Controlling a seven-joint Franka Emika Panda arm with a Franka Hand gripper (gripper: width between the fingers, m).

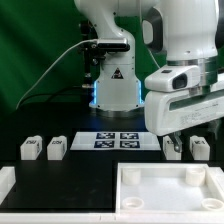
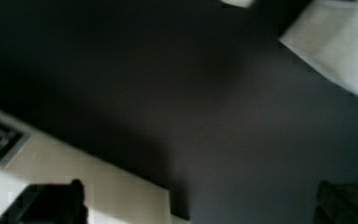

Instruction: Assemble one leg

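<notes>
At the counter's point(image 1: 80, 190) nine o'clock, two legs point(image 1: 30, 148) sat loose. Toward three o'clock the hand point(image 2: 197, 200) hung wide open, holding nothing, near another leg point(image 1: 172, 147). The tray point(image 1: 165, 192) at five o'clock seemingly bore none, so the fitting apparently remained undone.

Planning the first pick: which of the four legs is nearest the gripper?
The rightmost leg in the exterior view, almost under the gripper; the other three sit farther off to the left.

Wrist pic blurry, tool point(image 2: 197, 205) cropped; tray point(image 1: 121, 190) cropped in ext. view
</notes>
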